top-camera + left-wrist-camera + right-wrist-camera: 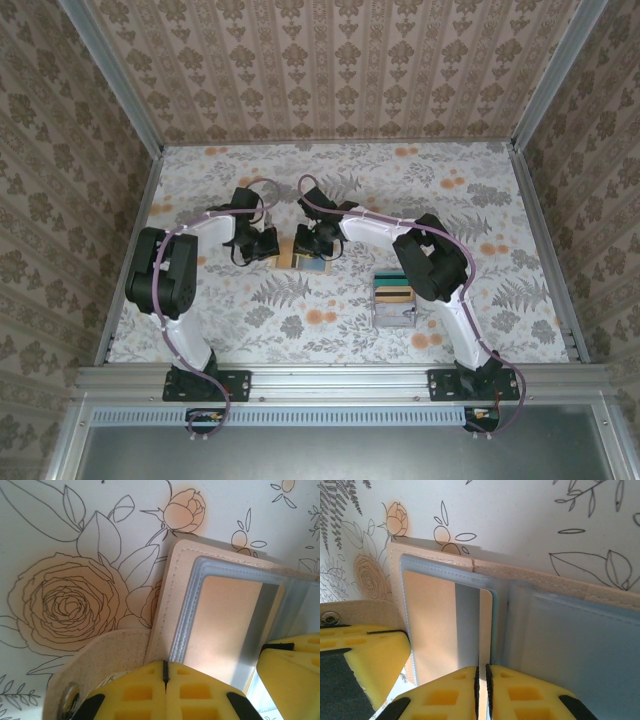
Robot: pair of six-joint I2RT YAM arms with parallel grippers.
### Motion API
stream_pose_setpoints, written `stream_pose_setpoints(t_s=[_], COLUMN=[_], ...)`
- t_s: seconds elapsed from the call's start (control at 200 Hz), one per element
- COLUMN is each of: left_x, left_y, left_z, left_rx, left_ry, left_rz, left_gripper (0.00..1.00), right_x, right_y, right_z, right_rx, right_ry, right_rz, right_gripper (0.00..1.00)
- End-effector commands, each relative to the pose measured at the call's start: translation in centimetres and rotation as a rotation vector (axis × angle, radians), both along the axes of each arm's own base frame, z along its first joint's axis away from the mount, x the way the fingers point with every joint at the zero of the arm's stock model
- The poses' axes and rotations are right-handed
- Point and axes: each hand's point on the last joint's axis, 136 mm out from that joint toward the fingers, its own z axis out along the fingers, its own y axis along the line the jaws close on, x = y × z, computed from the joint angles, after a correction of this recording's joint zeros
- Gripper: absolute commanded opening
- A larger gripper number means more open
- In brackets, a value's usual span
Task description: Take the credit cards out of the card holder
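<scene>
The tan card holder [300, 258] lies open mid-table, showing its grey-blue lining [190, 610] and clear card slots [570, 645]. My left gripper [270, 243] is at its left side, its yellow fingers shut on the holder's near edge [165, 666]. My right gripper [318, 245] is over the holder's middle. In the right wrist view its fingers [482, 672] are still part open around the near edge of a thin credit card [486, 625]. The card is pale-faced with a teal rim and sticks partly out of a slot beside the fold. The holder's snap strap [100, 655] curls out to the left.
A clear plastic compartment box [393, 300] sits right of the holder, with yellow and dark teal strips inside. Patterned walls close in the floral tabletop [300, 320] on three sides. The two grippers are close together, each one's yellow finger showing in the other's wrist view.
</scene>
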Motion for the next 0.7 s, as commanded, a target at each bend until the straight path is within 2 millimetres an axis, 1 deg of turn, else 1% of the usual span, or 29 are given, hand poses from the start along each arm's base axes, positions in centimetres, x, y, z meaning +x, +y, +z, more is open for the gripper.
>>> stream_pose_setpoints(t_s=[0.0,0.06,0.19,0.32,0.5,0.695], left_x=[-1.3,-1.3,-1.4,-1.3,-1.3,-1.4], left_y=[0.4,0.4,0.4,0.2,0.1,0.2], left_z=[-1.6,-1.6,-1.6,-1.6,-1.5,-1.6], left_rx=[0.041,0.040,0.042,0.038,0.037,0.043], left_ry=[0.068,0.067,0.070,0.068,0.069,0.070], left_rz=[0.001,0.001,0.000,-0.003,-0.006,-0.008], left_gripper=[0.00,0.00,0.00,0.00,0.00,0.00], right_x=[-0.3,-0.5,-0.6,0.0,0.0,-0.1], right_y=[-0.7,-0.9,-0.5,-0.2,-0.3,-0.5], right_z=[1.4,1.2,1.0,2.1,2.2,2.7], right_rx=[-0.038,-0.046,-0.031,-0.016,-0.018,-0.016], right_ry=[-0.007,-0.002,0.012,-0.020,-0.011,-0.011], right_rz=[-0.011,-0.016,-0.016,-0.019,-0.027,-0.037], right_gripper=[0.17,0.17,0.17,0.18,0.18,0.20])
